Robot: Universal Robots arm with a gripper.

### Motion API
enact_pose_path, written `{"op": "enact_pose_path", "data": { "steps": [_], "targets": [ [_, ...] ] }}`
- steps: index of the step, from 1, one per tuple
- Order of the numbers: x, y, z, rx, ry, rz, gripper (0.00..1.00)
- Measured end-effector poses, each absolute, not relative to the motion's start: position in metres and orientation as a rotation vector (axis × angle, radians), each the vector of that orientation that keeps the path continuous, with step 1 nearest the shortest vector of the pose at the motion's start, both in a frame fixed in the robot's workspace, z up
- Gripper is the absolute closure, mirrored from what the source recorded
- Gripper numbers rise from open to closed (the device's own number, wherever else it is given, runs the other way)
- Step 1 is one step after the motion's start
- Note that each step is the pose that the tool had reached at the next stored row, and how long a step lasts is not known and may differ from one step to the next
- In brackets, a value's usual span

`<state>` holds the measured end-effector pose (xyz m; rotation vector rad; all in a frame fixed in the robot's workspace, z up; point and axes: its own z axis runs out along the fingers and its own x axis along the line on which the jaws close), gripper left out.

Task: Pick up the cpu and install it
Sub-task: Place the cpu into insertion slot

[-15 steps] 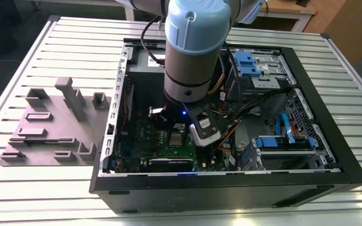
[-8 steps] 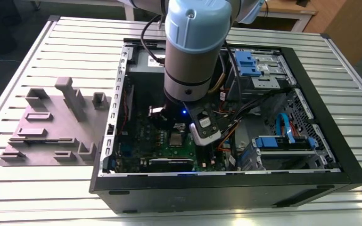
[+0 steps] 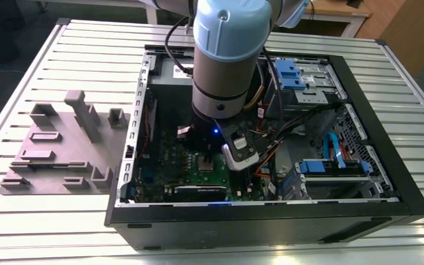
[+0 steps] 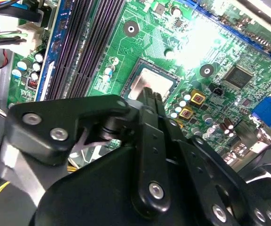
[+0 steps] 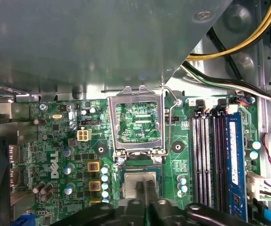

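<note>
Basically most of the way there, by my read.

- Exterior view: arm (image 3: 227, 66) enters the open PC case (image 3: 271, 221) from 12 o'clock. The gripper (image 3: 207, 163) is down over the motherboard, a bit toward 7 o'clock of the case opening. Blue drive cages (image 3: 330, 168) are at 3 o'clock from it. The grey fixture plate (image 3: 50, 160) sits on the table (image 3: 86, 44) at 9 o'clock from the case, well apart from the tool.
- The cpu (image 5: 131, 182) is not in the tool. It lies flat in the socket recess on the board, silvery top up, and looks square to the recess edges in both wrist views.
- Tool: fingers are brought together with nothing between them. The tips are right over the middle of the cpu. I can't tell whether they press on the lid or hang just above it.
- The socket frame (image 5: 112, 125) is hinged up and open, just beside the cpu, with green board visible through its window. The memory slots (image 5: 206, 160) run alongside and are untouched.

Status call:
- Done: pick and carry, and the chip appears dropped into the socket.
- Not confirmed: full seating. The pin side is hidden, so I'm judging only from the lid looking level.
- Left: frame not yet folded down over the chip and nothing latched, so the install isn't locked in.
</note>
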<state>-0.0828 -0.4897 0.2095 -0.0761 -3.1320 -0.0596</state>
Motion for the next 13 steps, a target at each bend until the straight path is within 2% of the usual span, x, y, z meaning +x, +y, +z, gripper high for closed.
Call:
{"op": "enact_pose_path", "data": {
  "steps": [1,3,13],
  "targets": [
    [-0.0828,-0.4897,0.2096,-0.076,-3.132,-0.06,0.87],
    [-0.0828,-0.4897,0.2098,-0.076,-3.132,-0.06,0.9],
    [-0.0849,-0.4897,0.2044,-0.076,-3.132,-0.059,0.9]
  ]
}}
